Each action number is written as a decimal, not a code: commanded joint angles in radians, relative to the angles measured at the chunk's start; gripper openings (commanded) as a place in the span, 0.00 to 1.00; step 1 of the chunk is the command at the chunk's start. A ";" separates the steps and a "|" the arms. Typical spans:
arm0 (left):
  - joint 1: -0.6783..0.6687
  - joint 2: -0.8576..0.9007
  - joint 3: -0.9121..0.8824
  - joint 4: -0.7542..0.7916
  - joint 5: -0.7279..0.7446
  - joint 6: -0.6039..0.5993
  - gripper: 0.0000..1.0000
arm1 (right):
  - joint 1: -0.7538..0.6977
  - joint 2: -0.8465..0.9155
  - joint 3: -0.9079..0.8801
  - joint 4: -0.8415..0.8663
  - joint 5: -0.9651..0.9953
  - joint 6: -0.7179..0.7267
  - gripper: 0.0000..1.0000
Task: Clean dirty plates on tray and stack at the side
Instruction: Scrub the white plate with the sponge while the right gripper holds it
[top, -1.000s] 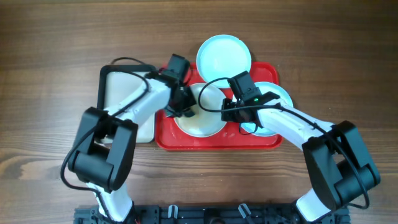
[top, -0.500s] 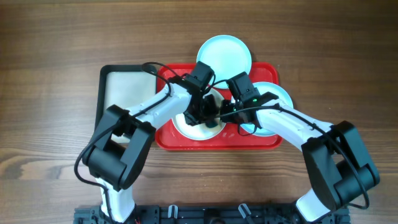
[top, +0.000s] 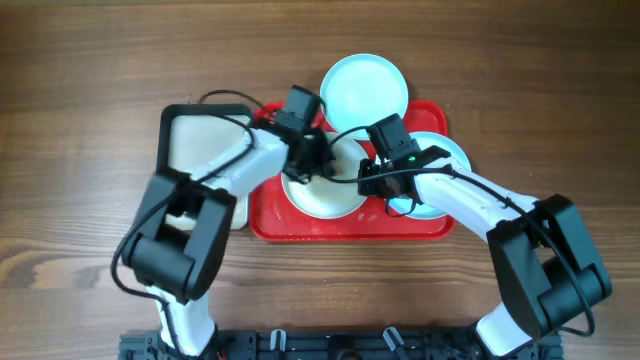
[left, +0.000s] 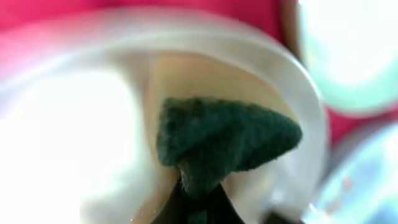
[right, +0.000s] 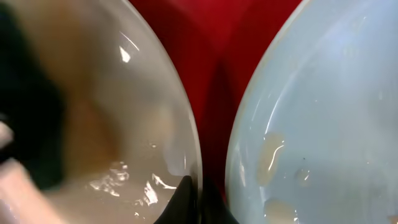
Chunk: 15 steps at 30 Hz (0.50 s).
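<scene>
Under the left claw, the middle plate lies on the tray, with the pad in it. The right claw is at its right rim; a second plate lies just right, a third plate behind both claws.

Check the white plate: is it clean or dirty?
Dirty: a brownish smear shows inside the white plate, around the green pad.

Black-rimmed tray (pale inside) on the wooden table; a dark green scouring pad, blurred
</scene>
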 joint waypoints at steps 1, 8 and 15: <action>-0.102 0.050 -0.033 0.042 0.156 -0.006 0.04 | 0.008 0.026 -0.011 -0.019 0.021 -0.023 0.04; -0.111 0.079 -0.033 -0.118 -0.002 -0.010 0.04 | 0.008 0.027 -0.011 -0.021 0.021 -0.041 0.04; 0.028 -0.090 -0.026 -0.385 -0.342 -0.018 0.04 | 0.008 0.027 -0.011 -0.020 0.021 -0.041 0.04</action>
